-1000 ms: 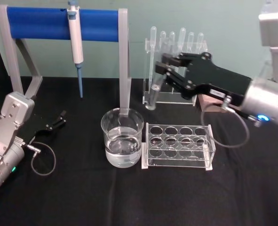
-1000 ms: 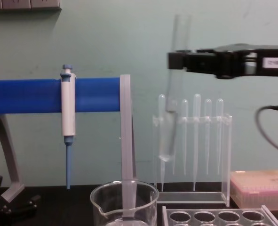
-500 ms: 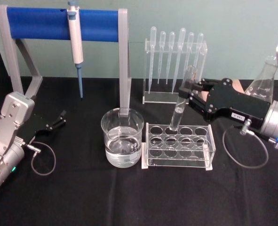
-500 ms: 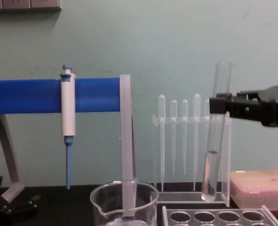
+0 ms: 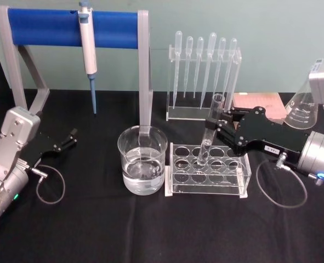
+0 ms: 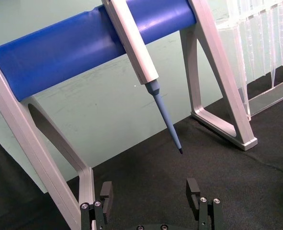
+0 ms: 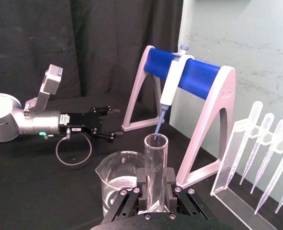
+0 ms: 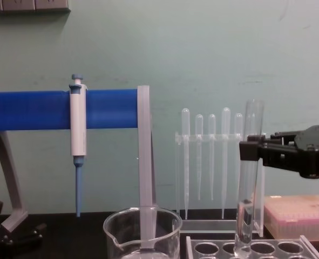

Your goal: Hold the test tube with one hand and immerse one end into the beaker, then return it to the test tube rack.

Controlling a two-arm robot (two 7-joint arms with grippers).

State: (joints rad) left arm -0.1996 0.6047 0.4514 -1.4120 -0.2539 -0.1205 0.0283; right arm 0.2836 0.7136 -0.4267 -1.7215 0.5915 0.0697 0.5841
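**Tube going into the rack, right arm holding it**

While you look down from the head view, the test tube point(image 5: 210, 130) stands nearly upright, its open rim leaning slightly toward the back wall, its round bottom at a middle-row hole of the clear rack point(image 5: 208, 170). The right gripper point(image 5: 221, 125) has its fingers clamped on the tube's upper part, well below the rim.

From the chest view you get what the head view hides: the tube point(image 8: 248, 178) runs almost vertical, its lower end reaching the rack's top plate point(image 8: 256, 249), and the right gripper point(image 8: 252, 151) comes in level from the right edge. Whether the bottom sits fully in the hole, you cannot tell there.

The right wrist view looks up along the tube point(image 7: 154, 167) to its open mouth, with the fingers point(image 7: 170, 184) pressed on either side of the glass, and the beaker point(image 7: 118, 181) beyond.

The beaker point(image 5: 142, 159), partly filled with clear liquid, stands just beside the rack on its left, close to the foot of the blue-barred stand point(image 5: 74, 27). Behind the rack stands the holder of thin pipettes point(image 5: 204, 74), near the tube's rim. In front of the rack and beaker lies open black table point(image 5: 151, 230).

Your left gripper point(image 5: 69, 137) rests on the table at the left, well apart from the glassware; its wrist view shows the fingers point(image 6: 194, 191) spread apart below the hanging pipettor point(image 6: 136, 48).
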